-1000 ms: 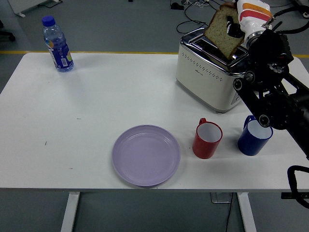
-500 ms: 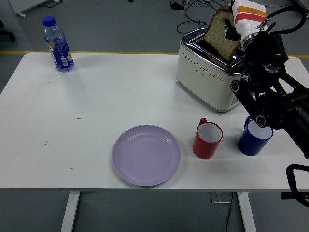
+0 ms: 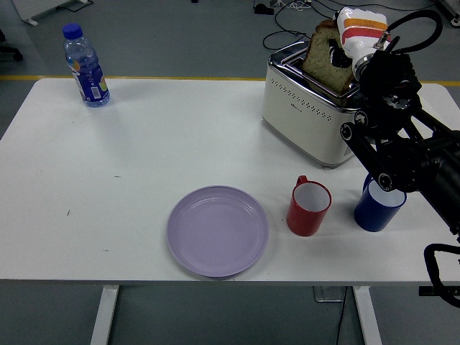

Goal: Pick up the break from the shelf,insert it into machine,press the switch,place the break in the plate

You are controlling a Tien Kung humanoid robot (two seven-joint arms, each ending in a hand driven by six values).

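My right hand (image 3: 343,44), in a white glove with orange stripes, is shut on a slice of brown bread (image 3: 325,59). It holds the slice upright over the far slot of the white and chrome toaster (image 3: 305,111) at the table's back right. The slice's lower edge sits at the slot's mouth. A lilac plate (image 3: 218,230) lies near the table's front edge, left of the mugs. My left arm is out of view.
A red mug (image 3: 309,208) and a blue mug (image 3: 378,205) stand in front of the toaster, the blue one partly under my right forearm. A water bottle (image 3: 85,66) stands at the back left. Cables lie on the floor behind the table.
My right hand has moved slightly down with the bread. The slice has turned from tilted to nearly upright and its lower edge has come to the toaster slot.
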